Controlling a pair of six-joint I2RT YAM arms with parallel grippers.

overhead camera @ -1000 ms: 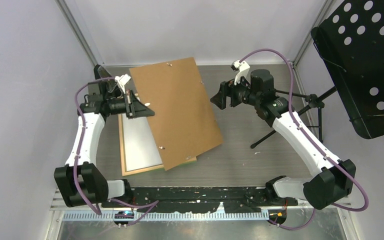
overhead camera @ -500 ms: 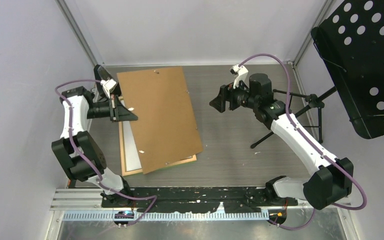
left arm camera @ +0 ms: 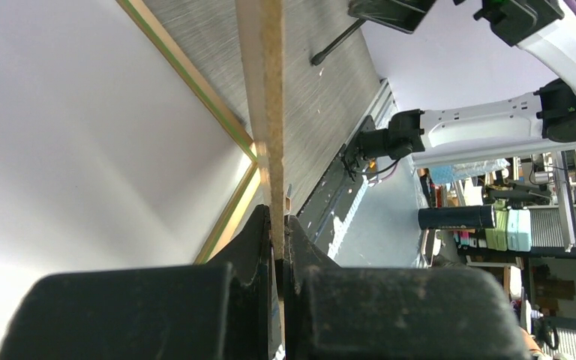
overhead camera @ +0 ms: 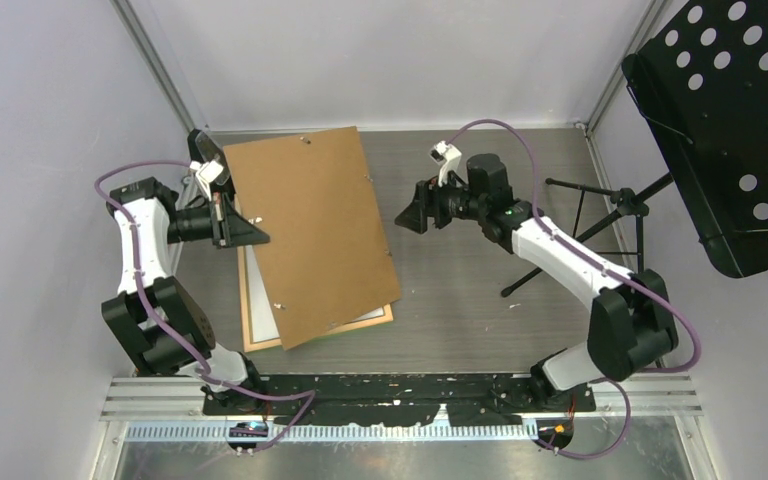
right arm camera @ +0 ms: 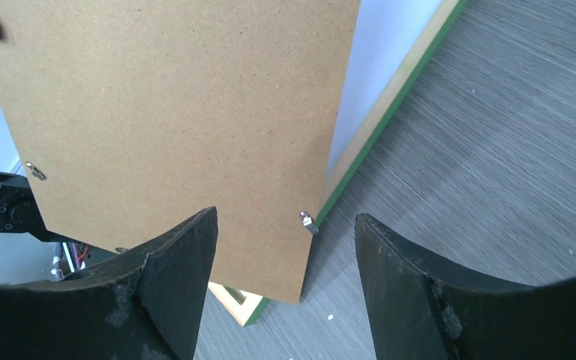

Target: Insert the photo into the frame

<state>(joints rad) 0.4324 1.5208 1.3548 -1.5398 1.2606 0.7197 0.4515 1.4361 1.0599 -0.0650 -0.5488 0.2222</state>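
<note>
2 grippers, 1 busy: I'm pinching the backing board w/ the left gripper, clamped tight, tilting it above the frame. The frame's lying flat, long axis near-to-far, left of the right gripper, which is hovering agape, empty. Can't spot the photo.

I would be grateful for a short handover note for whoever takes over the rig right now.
Left gripper: shut on the left edge of the plain brown hardboard backing sheet, holding it over the frame.
Right gripper: open, beside the backing sheet's right edge, gripping nothing.
The thin rectangular picture frame, light wood with a green face, lies flat on the table, mostly covered by the backing sheet. A white sheet lies inside it; I cannot tell whether that is the photo.
Done: the backing is out of the frame.
Left: confirm the photo is seated, then lower the backing into the frame.
</note>
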